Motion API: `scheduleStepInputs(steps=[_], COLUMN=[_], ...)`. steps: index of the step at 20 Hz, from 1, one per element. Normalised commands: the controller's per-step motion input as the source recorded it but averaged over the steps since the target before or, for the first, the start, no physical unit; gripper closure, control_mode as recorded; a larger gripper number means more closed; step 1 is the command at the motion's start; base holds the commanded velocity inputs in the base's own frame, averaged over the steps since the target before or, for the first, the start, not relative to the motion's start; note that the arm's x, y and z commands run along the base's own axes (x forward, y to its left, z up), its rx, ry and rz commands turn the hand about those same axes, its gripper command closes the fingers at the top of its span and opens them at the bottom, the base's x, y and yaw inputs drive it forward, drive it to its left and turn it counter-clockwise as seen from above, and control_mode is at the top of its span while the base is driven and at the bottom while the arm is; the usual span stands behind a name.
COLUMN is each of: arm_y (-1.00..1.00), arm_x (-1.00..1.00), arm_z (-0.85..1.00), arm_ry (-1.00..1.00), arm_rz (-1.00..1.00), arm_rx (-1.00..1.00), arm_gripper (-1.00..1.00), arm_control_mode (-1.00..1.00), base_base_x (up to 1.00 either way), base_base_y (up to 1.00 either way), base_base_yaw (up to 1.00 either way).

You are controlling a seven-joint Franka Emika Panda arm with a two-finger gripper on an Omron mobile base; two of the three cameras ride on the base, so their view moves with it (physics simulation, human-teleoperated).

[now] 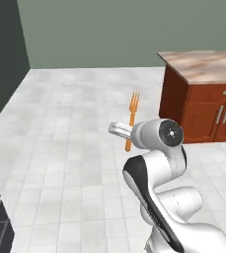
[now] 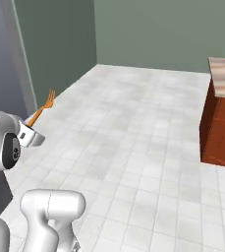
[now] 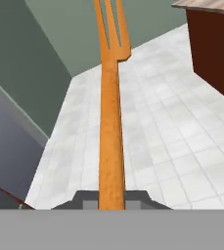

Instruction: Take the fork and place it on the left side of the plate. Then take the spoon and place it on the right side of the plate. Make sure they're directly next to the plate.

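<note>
My jaws (image 3: 111, 197) are pinched narrow on the handle end of the fork (image 3: 111, 122), so I judge the first step is in hand: the fork is picked up and being carried, not yet set down. From my jaws the fork runs straight out, tines at the far tip, held in the air above the tiled floor (image 1: 75, 128). Farther off, beyond the fork and to its right, stands a red-brown cabinet (image 1: 203, 111) with a marbled tabletop (image 1: 208, 64). Next I must find the plate and lay the fork just left of it.

Open floor (image 1: 75, 128), cabinet (image 1: 203, 106) rightward.
</note>
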Motion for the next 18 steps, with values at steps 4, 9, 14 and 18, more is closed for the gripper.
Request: scheduleStepInputs(steps=[4, 9, 14, 18], arm_y=[0.00, 0.00, 0.00, 0.00], arm_x=[0.00, 0.00, 0.00, 0.00], arm_z=[0.00, 0.00, 0.00, 0.00], arm_ry=[0.00, 0.00, 0.00, 0.00], arm_rz=[0.00, 0.00, 0.00, 0.00], arm_rx=[0.00, 0.00, 0.00, 0.00], arm_gripper=[1.00, 1.00, 1.00, 1.00], arm_control_mode=[1.00, 1.00, 1.00, 1.00], base_base_x=[0.91, 1.00, 1.00, 1.00], base_base_y=[0.00, 0.01, 0.05, 0.16], base_base_yaw=[-0.45, -0.40, -0.38, -0.39])
